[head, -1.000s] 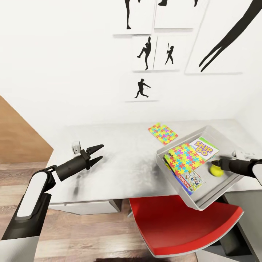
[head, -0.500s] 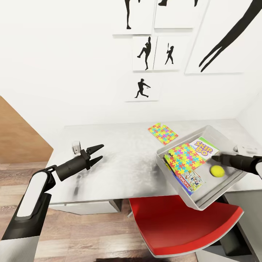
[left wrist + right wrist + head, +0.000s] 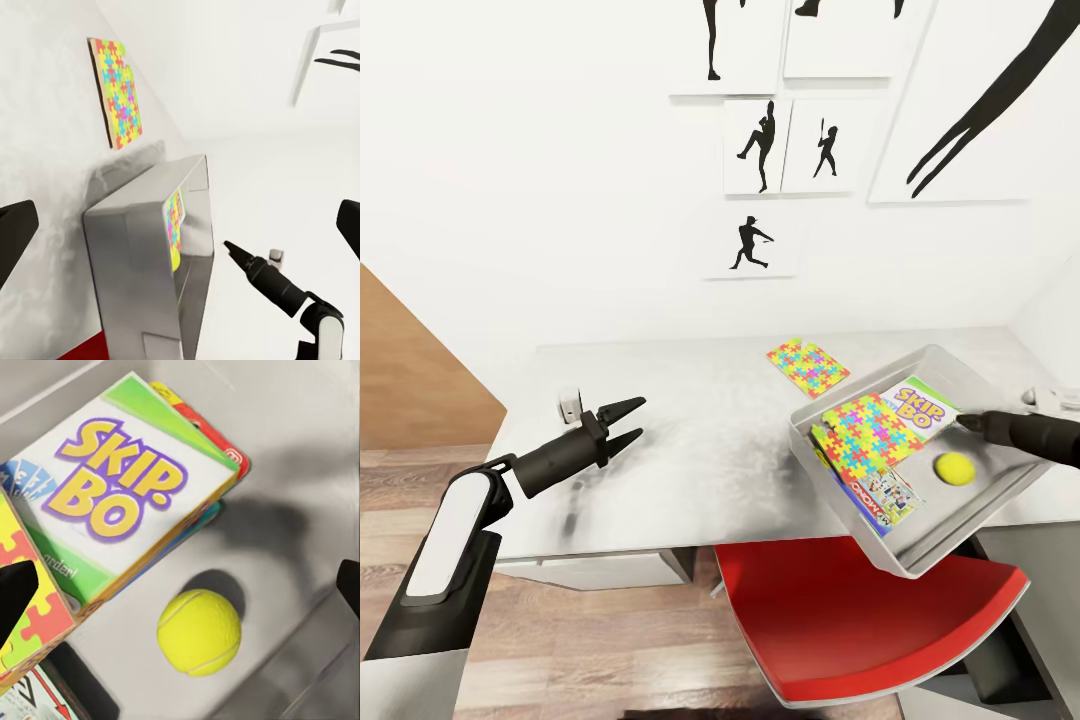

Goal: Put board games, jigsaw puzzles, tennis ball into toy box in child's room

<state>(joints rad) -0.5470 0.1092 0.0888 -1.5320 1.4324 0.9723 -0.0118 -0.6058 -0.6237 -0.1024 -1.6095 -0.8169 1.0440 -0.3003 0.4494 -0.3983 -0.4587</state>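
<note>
Pale grey and shallow, the toy box (image 3: 950, 367) is seen at the right end of the table (image 3: 700, 450), turned at an angle, with one corner past the table's front edge above the red-seated chair (image 3: 860, 620). Inside it the Skip-Bo box (image 3: 920, 407) lies toward the back wall, a jigsaw puzzle (image 3: 868, 432) is laid partly over it, and the Monopoly box (image 3: 885, 497) shows beneath the puzzle near the front wall. The tennis ball (image 3: 956, 467) rests on the bare floor of the box, just beside the Skip-Bo box and touching nothing else. The right gripper (image 3: 972, 422) is held above the box over the Skip-Bo's edge, apart from the ball; in the right wrist view its fingers are spread wide and empty. A second jigsaw puzzle (image 3: 807, 365) lies flat on the table toward its back edge, outside the box. The left gripper (image 3: 628, 420) is poised over the left part of the table, jaws parted, holding nothing.
</note>
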